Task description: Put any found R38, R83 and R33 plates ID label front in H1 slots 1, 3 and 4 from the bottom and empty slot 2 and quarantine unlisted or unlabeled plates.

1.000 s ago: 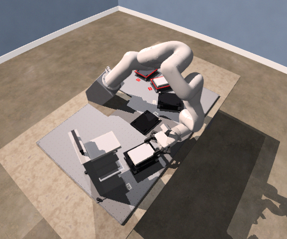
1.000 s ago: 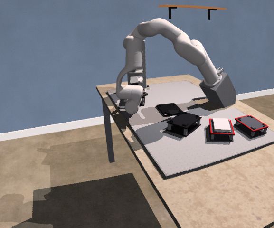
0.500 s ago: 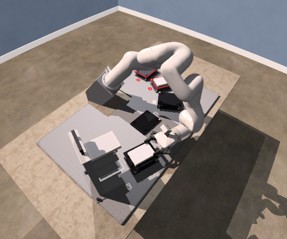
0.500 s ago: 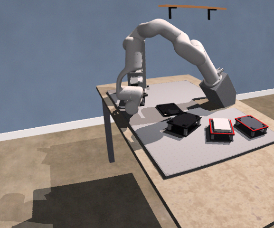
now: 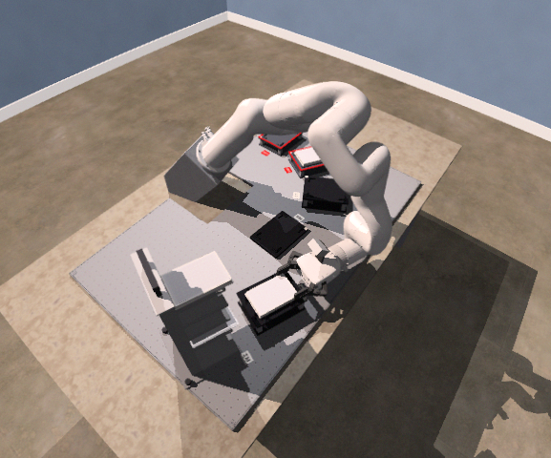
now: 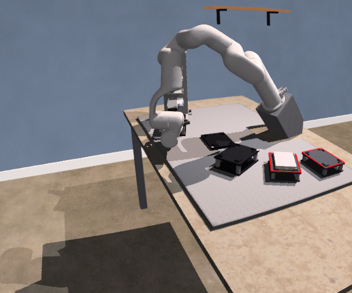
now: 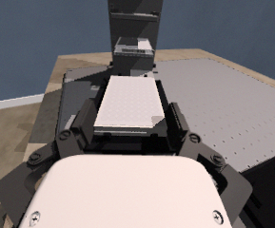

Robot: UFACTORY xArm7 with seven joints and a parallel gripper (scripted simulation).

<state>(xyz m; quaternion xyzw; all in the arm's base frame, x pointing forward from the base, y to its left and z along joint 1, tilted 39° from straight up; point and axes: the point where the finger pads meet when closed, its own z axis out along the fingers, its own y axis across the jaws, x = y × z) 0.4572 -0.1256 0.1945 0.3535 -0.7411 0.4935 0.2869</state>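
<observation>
A white plate lies on a black raised nest in front of the plate hotel H1. My gripper reaches in level from the plate's near short end. In the wrist view its two fingers stand on either long side of the plate and are open. The hotel stands straight ahead, with a plate showing in a low slot. The hotel's top is white. No ID label is readable.
Two red-edged quarantine nests stand at the far end: one holds a white plate, the other is bare. A black raised nest and a low black pad lie between them and me. The table edge runs close to my wrist.
</observation>
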